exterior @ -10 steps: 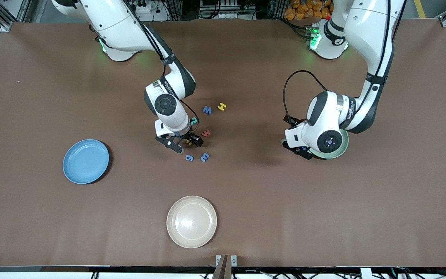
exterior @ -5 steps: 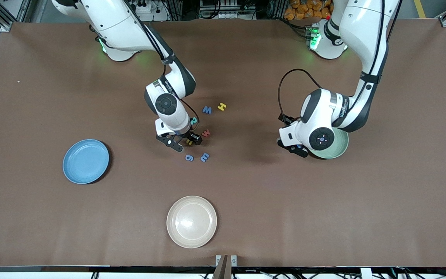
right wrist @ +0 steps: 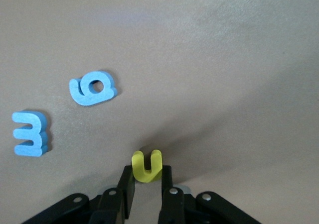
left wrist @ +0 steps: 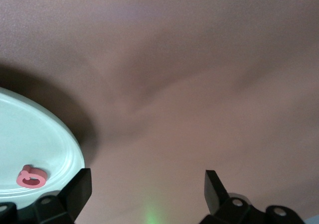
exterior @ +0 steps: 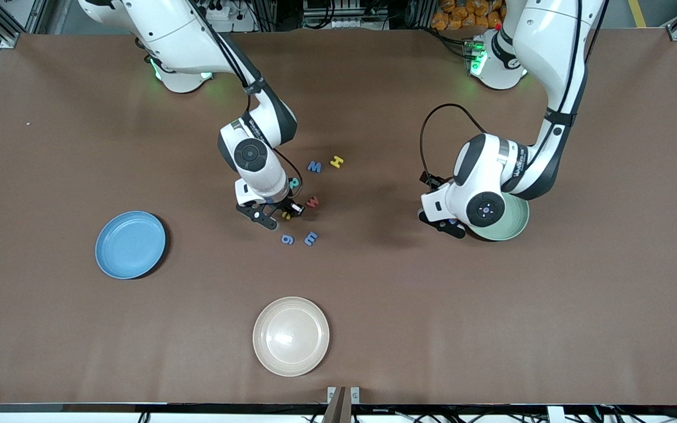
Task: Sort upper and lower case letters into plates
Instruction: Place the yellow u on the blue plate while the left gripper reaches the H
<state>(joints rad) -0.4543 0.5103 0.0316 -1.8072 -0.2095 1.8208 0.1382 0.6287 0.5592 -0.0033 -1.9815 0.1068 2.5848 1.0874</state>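
Note:
My right gripper [exterior: 283, 216] is shut on the yellow u [right wrist: 146, 165], low at the table among the letters. Around it lie the teal R [exterior: 294, 183], red w [exterior: 312, 202], blue g [exterior: 287, 239] and blue m [exterior: 311, 238]. The blue M [exterior: 314, 167] and yellow H [exterior: 337, 161] lie closer to the robots' bases. My left gripper [left wrist: 148, 184] is open and holds nothing, just off the rim of the mint green plate [exterior: 518, 226], which holds the red Q [left wrist: 31, 176]. The sky blue plate [exterior: 130, 244] sits toward the right arm's end.
A cream-beige plate [exterior: 291, 335] lies near the table's front edge, nearer the front camera than the letters. The left arm's wrist hangs over part of the mint green plate. Brown table surface stretches between the plates.
The right gripper's fingers have closed onto the yellow u. The left arm has shifted a little off the mint green plate toward the table's middle, its gripper staying open.

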